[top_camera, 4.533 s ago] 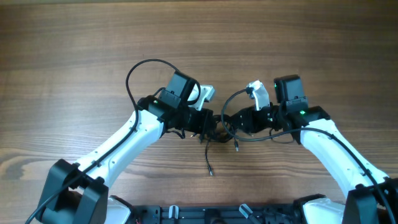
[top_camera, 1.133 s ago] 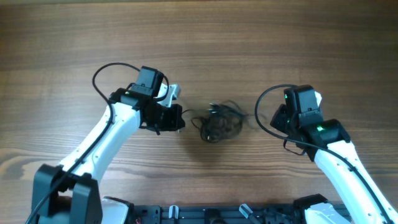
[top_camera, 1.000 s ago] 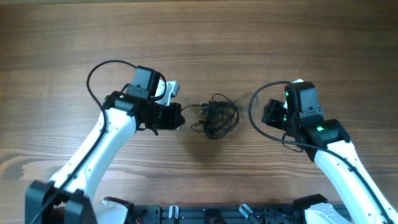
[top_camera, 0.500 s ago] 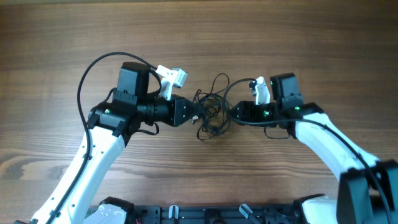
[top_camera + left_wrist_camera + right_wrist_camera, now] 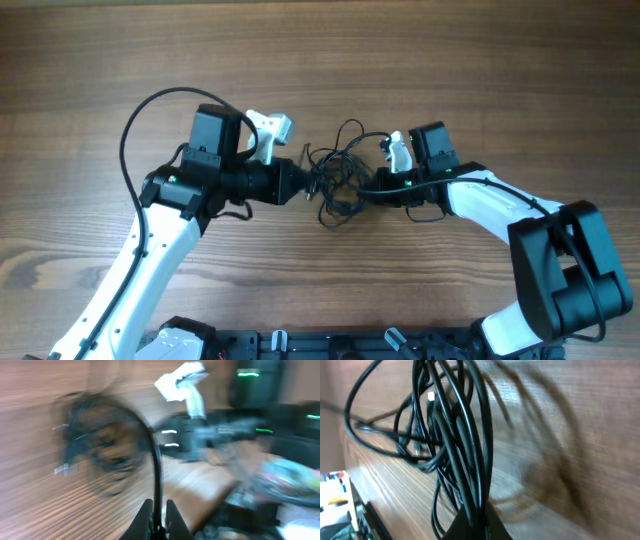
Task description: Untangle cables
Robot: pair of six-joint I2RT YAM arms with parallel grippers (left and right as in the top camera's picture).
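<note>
The cables (image 5: pixel 340 178) are a loose tangle of thin black wires on the wooden table between my two arms. My left gripper (image 5: pixel 306 185) reaches in from the left and is shut on one strand. In the left wrist view that strand (image 5: pixel 157 475) rises from between the closed fingertips (image 5: pixel 145 516), and the rest of the tangle (image 5: pixel 100 445) is blurred. My right gripper (image 5: pixel 372 188) comes in from the right, shut on a bundle of several strands. In the right wrist view those cables (image 5: pixel 455 435) fan up from the closed right gripper (image 5: pixel 476 522).
The wooden table (image 5: pixel 450 70) stretches out on all sides. A thick black arm cable (image 5: pixel 150 105) loops above my left arm. A black rail (image 5: pixel 330 345) runs along the front edge.
My right gripper has moved left into the tangle and shut on a bundle of strands. The left gripper has kept its hold and moved up.
</note>
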